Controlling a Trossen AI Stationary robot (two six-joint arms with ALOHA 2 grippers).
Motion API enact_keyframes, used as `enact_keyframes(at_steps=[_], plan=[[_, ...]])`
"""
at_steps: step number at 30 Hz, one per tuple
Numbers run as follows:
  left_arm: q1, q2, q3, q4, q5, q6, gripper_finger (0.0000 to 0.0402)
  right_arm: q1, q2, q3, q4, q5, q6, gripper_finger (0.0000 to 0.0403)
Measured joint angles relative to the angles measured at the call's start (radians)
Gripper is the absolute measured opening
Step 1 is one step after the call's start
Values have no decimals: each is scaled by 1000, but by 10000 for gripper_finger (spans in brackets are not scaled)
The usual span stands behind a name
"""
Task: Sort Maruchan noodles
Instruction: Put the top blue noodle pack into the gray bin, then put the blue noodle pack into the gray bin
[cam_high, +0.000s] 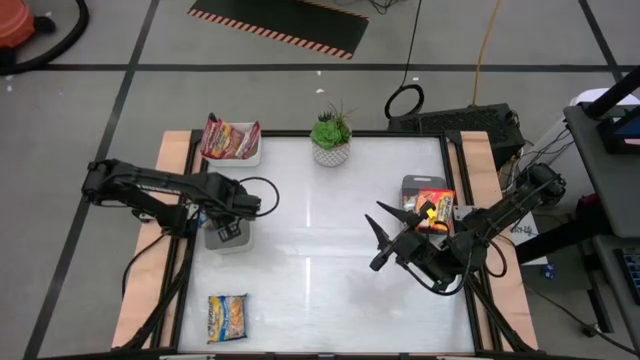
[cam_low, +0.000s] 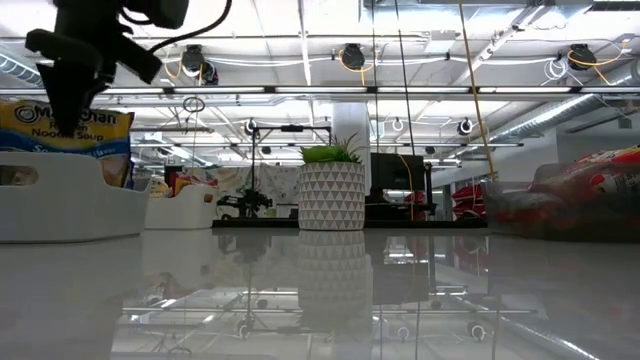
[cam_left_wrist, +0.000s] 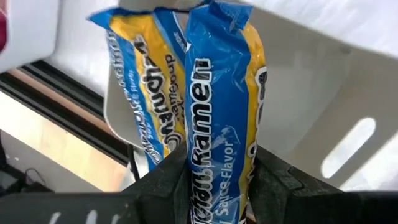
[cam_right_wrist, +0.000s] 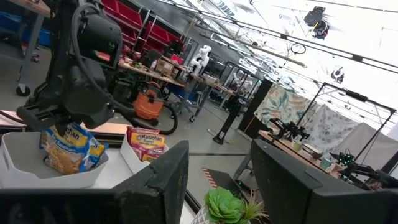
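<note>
Left pincer (cam_left_wrist: 214, 171) clamping blue-and-yellow packet (cam_left_wrist: 221, 112), over tray (cam_left_wrist: 323, 106)

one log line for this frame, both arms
left gripper: shut on blue-and-yellow packet, over white tray | right gripper: open, empty, above table

We see a robotics lab or workshop: open ceiling with pipes and lights (cam_low: 352, 57), red storage shelving (cam_right_wrist: 134, 28), hazard-striped floor mat (cam_high: 280, 25), orange shop vac (cam_right_wrist: 151, 104).

Left claw (cam_high: 232, 232) hides tray beneath; held packet (cam_left_wrist: 214, 112) bottom cut off
</note>
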Motion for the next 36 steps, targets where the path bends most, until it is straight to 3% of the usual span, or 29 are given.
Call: enact_keyframes(at_steps=[7,15,22,29,36], plan=[[0,0,-74,21,4,-4,128,0,0,0,0,0,0,167],[0,0,-81,40,-63,6,195,0,0,0,0,0,0,167],[0,0,-79,26,-66,30,211,0,0,0,0,0,0,167],[-8,-6,15,-45,-106,7,213,0,0,0,0,0,0,167],[-97,-31,151,-42,-106,-23,214,0,1,0,0,0,0,167]])
